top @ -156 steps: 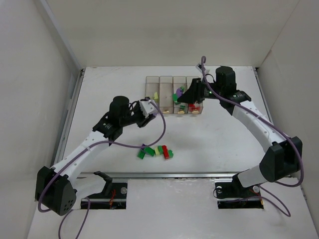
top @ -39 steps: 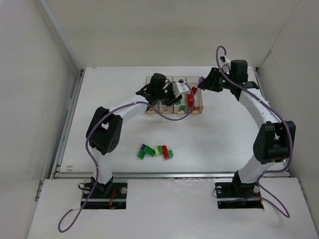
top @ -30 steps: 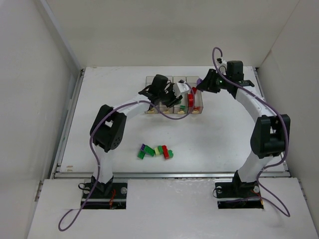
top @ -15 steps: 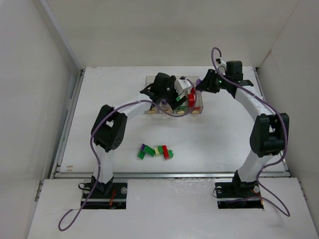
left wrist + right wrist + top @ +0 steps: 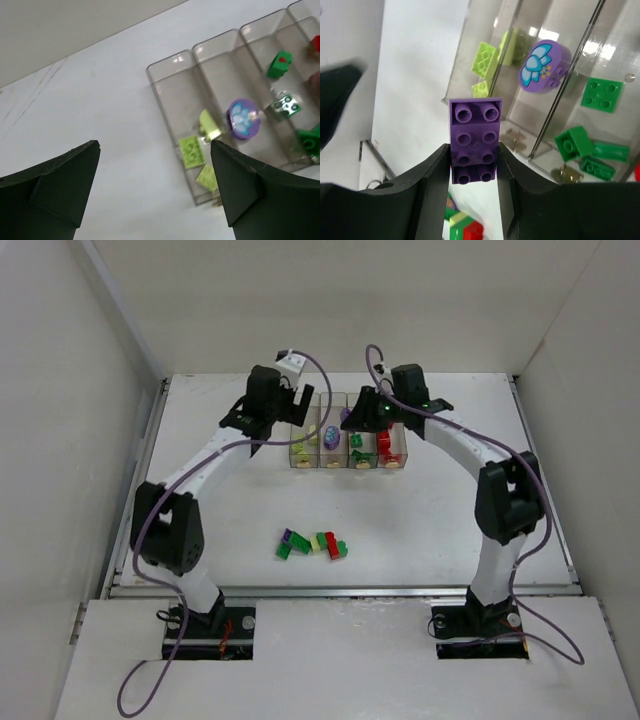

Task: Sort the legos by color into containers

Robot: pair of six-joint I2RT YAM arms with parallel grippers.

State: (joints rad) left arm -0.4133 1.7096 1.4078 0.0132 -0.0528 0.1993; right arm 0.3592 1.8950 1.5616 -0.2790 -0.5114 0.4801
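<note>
Likely light, stiff and slick, the purple brick (image 5: 474,140) sits clamped by its long sides between the right jaws, its far end poking past their tips toward the bins (image 5: 175,95) just beyond, a sound hold, while the left jaws gape wide, empty, bins ahead between them.

Each arm pairs white link shells with bulky black joint housings, the left arm (image 5: 205,465) and right arm (image 5: 455,440) alike. A purple cable (image 5: 119,698) runs along each from a black base plate (image 5: 205,625). The jaws are matte black, wedge-shaped.
</note>
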